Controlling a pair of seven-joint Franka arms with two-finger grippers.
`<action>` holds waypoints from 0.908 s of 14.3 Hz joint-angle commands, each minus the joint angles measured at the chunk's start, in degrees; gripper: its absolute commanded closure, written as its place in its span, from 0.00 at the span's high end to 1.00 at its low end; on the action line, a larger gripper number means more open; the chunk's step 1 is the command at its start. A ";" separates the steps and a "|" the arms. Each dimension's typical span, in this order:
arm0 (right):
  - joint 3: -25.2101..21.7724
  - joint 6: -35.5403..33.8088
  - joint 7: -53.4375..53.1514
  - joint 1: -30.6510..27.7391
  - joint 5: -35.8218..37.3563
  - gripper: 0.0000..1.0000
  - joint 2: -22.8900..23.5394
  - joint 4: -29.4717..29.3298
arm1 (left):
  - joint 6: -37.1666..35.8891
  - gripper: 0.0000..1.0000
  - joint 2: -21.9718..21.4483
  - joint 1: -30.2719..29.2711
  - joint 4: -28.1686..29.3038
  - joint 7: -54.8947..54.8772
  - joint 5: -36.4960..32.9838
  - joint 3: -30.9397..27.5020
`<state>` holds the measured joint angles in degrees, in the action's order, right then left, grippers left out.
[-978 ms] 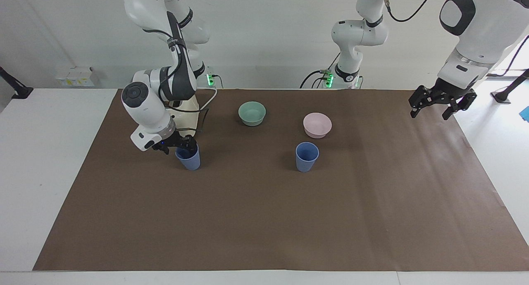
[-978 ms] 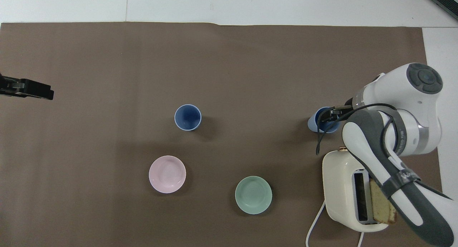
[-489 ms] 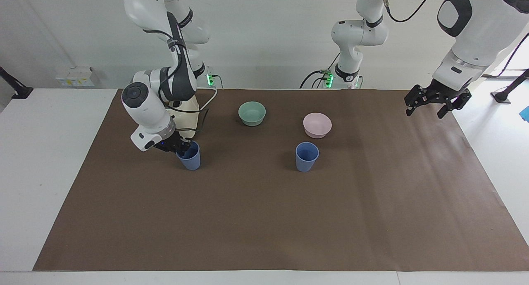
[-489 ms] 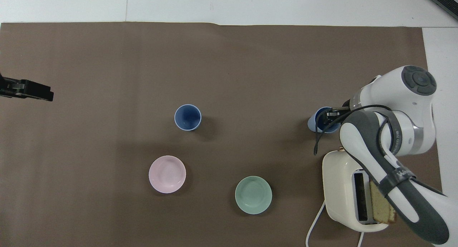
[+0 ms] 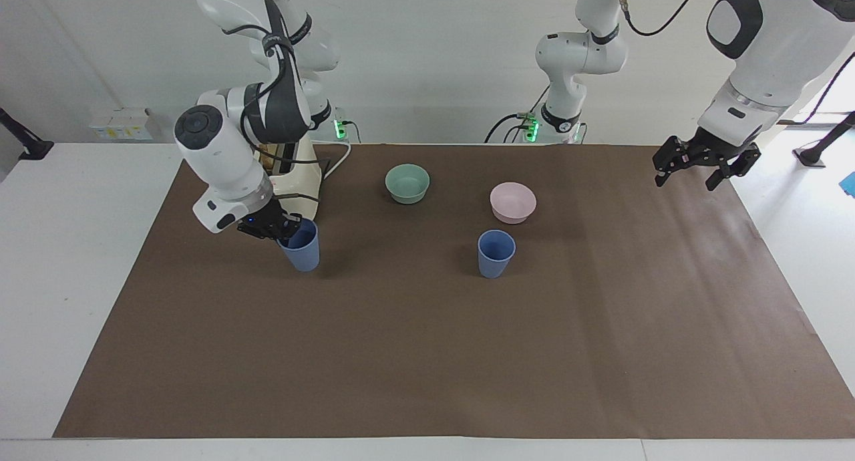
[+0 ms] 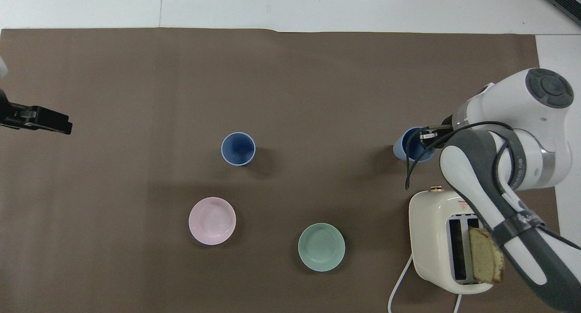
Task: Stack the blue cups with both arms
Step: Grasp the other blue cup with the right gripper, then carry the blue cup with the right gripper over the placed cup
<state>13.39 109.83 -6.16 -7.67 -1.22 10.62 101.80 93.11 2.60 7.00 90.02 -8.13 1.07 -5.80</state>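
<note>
While the right gripper [image 5: 286, 230] pinches the rim of 1 blue cup [image 5: 300, 246], its fingers closed on the wall, that cup hangs slightly tilted just over the brown mat [image 5: 427, 354], near the mat's edge at the right arm's end of the table and just beside the cream toaster [image 6: 442, 240]. A slice of bread [image 6: 485, 261] sticks up from 1 of the toaster's 2 slots. The second blue cup [image 5: 496, 253] stands upright near the middle of the mat, with the pale pink bowl [image 5: 513, 202] just beside it, nearer to the robots. The mint-green bowl [image 5: 407, 182] sits nearer the mat's robot-side edge. The left gripper [image 5: 705, 165] waits with jaws spread wide and nothing in them, over the mat's side at the left arm's end.
</note>
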 commanded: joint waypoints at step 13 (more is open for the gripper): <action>0.32 -5.33 -29.33 25.14 0.25 0.00 10.90 -26.11 | -1.44 1.00 -0.05 -0.58 -0.55 -0.48 -0.89 0.35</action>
<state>13.80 105.68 -31.72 14.99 -1.14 17.86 81.24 92.62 2.60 7.00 90.02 -8.13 1.07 -5.80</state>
